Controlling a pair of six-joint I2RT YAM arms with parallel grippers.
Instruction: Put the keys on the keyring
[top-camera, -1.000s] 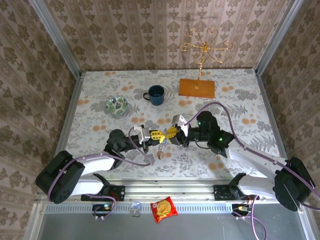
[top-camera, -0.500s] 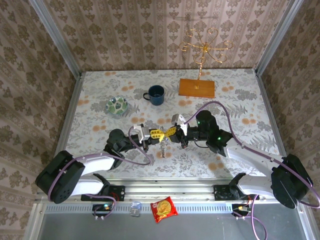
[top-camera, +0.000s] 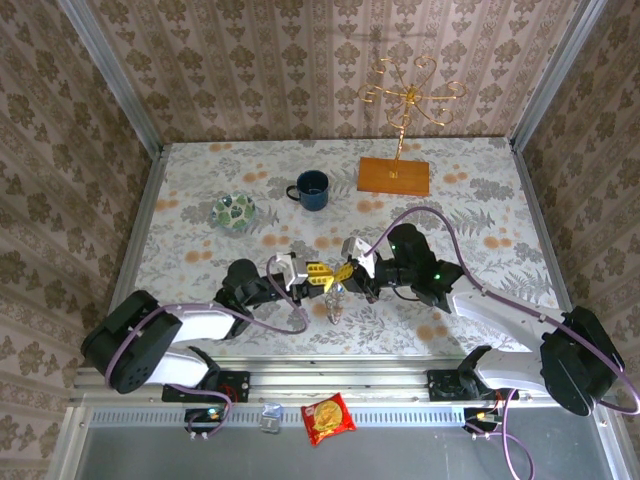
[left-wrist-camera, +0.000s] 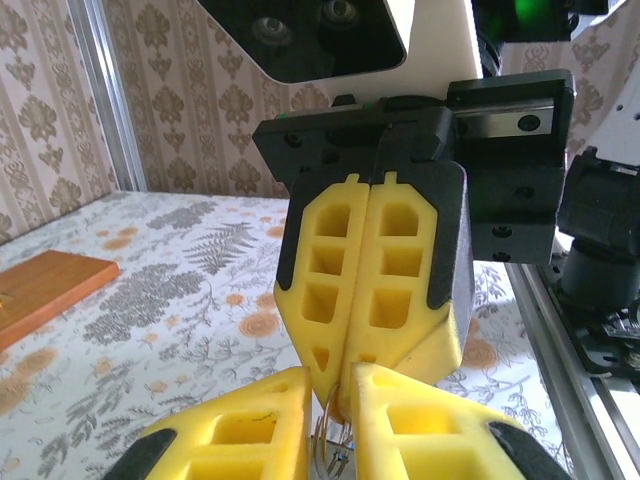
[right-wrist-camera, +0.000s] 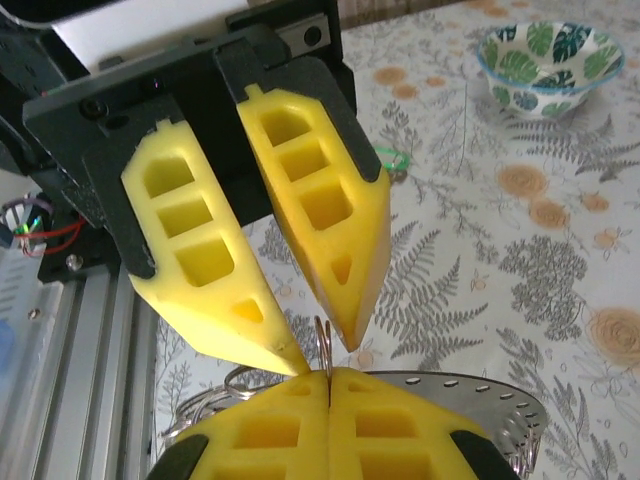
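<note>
Floral table (top-camera: 200, 200) below; keyring (right-wrist-camera: 490, 395) in clamped right claw (right-wrist-camera: 329, 376), partly inside parted left claw (right-wrist-camera: 326, 357).

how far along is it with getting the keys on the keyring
Midway, it seems. Done: both pincers are at the keyring, its ridged edge showing just beyond the right pincer. In hand: that pincer is shut on a thin wire loop, with the left pincer open around it. Left: getting the keys onto it; whether one is already on is too small to tell.
</note>
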